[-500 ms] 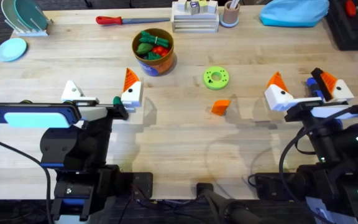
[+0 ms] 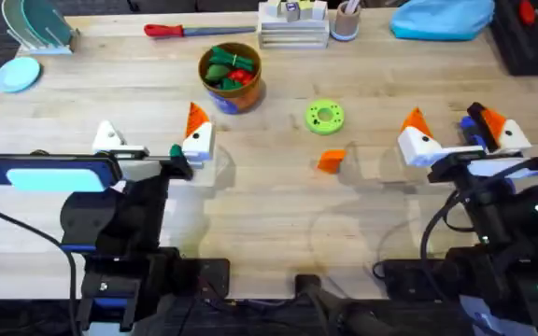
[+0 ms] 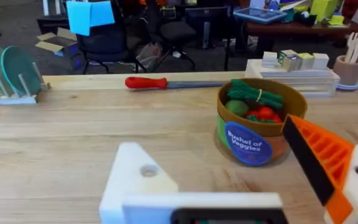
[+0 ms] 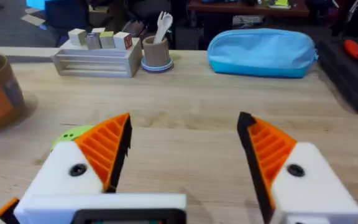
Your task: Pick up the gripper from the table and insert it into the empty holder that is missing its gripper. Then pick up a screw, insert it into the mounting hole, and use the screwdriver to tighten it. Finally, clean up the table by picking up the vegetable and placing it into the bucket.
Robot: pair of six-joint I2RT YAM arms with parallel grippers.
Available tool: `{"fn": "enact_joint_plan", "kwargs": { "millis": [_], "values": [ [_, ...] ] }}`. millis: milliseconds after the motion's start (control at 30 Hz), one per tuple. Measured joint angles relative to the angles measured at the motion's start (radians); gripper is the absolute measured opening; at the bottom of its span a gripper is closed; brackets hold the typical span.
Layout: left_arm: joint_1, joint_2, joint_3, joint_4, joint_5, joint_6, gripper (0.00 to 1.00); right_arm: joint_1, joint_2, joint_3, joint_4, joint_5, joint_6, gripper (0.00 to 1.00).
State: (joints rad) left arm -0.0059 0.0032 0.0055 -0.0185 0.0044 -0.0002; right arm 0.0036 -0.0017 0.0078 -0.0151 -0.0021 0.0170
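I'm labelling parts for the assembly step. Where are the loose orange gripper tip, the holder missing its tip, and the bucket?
loose orange gripper tip [image 2: 331, 161]: overhead view, middle of the wedge on the table.
holder [image 2: 108, 136]: overhead view, bare white block of the left gripper.
bucket [image 3: 251, 142]: left wrist view, blue label on its wall.

Room beyond the table, as seen from the left wrist view: dark carpeted floor [image 3: 17, 28]; black office chair [image 3: 107, 43]; open cardboard box [image 3: 53, 42] set on the floor; cluttered desk [image 3: 291, 25] placed behind. Table surface: pale wood planks [image 2: 92, 84], evenly lit.
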Motion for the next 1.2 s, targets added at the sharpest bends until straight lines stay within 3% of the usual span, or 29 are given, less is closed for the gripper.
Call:
{"fn": "enact_joint_plan", "kwargs": {
  "millis": [233,367,500,767,833,1000,1200],
  "values": [
    [0.0,0.0,0.011,0.043,0.006,-0.033,0.993,0.0,0.0,0.027,-0.041,-0.069,0.045,0.991],
    [0.0,0.005,0.106,-0.128,0.006,-0.07,0.992,0.0,0.026,0.138,-0.191,-0.099,0.058,0.991],
    [0.0,0.07,0.304,-0.373,0.006,-0.085,0.993,0.0,0.108,0.304,-0.295,-0.112,0.062,0.991],
    [0.0,0.402,0.75,-0.828,0.006,-0.092,0.993,0.0,0.405,0.625,-0.472,-0.168,0.063,0.991],
    [0.0,0.511,0.846,-0.899,0.008,-0.092,0.992,0.0,0.491,0.693,-0.533,-0.181,0.063,0.991],
    [0.0,0.715,0.917,-0.918,0.091,-0.095,0.992,0.0,0.629,0.757,-0.594,-0.194,0.063,0.991],
    [0.0,0.913,0.917,-0.988,0.16,-0.123,0.993,0.0,0.666,0.757,-0.599,-0.198,0.063,0.991]
  ]
}}
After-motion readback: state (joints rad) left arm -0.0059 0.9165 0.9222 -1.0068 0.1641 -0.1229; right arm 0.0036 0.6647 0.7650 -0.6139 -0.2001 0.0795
